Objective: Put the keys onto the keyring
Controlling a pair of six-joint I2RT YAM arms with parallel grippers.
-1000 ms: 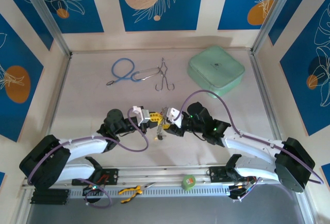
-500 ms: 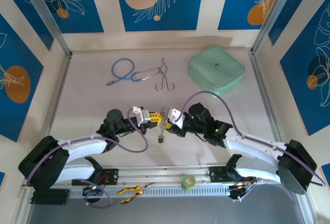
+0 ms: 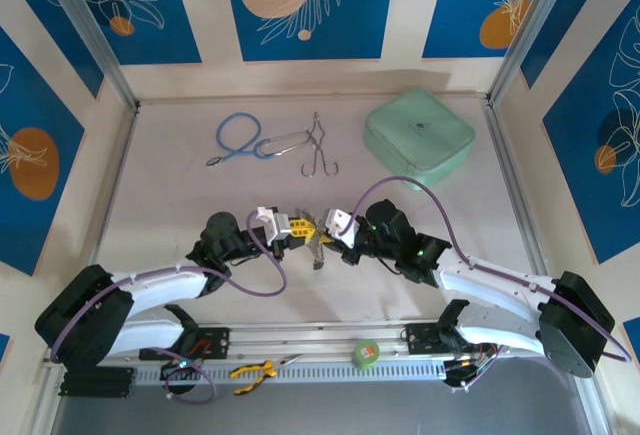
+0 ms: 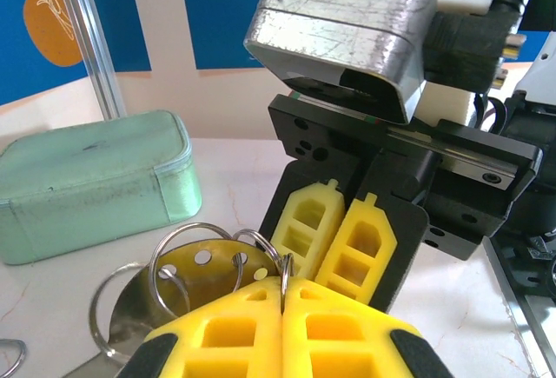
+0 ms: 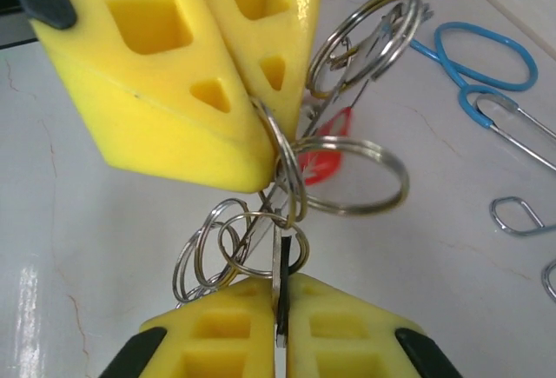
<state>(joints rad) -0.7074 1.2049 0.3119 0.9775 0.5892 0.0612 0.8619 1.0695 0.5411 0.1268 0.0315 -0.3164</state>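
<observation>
Reaching in from the near left corner, the left arm [image 3: 160, 290] bends at the elbow and lays its forearm toward the middle of the counter [image 3: 180, 205], so the left hand [image 3: 303, 227] points right. The right arm [image 3: 490, 280] mirrors it from the near right corner, and the right hand [image 3: 326, 234] points left. The two hands meet tip to tip near the counter's middle.

Seen from the left wrist, the left hand [image 4: 282, 304] has its yellow fingers [image 4: 226, 334] pressed together, pinching a thin wire of the keyring [image 4: 198, 225] at the tips. Seen from the right wrist, the right hand [image 5: 278, 313] is likewise squeezed narrow. It clamps a thin flat metal piece edge-on between its pads, so that piece stands upright in the grip.

The keyring [image 3: 318, 251] is a bunch of linked silver split rings hanging between and just below the two hands. From above, its long axis runs far to near, trailing toward the near edge. A larger ring [image 5: 402, 178] of the bunch shows as a wide oval beside the pinch, with a red tag [image 5: 323, 162] behind it. A flat silver plate [image 4: 195, 282] with round holes sits among the rings. Whether the bunch touches the counter I cannot tell.

Well apart, on the far side, lie a blue cord loop [image 3: 237, 135], steel forceps [image 3: 320, 147] and a mint-green case [image 3: 418, 137].
</observation>
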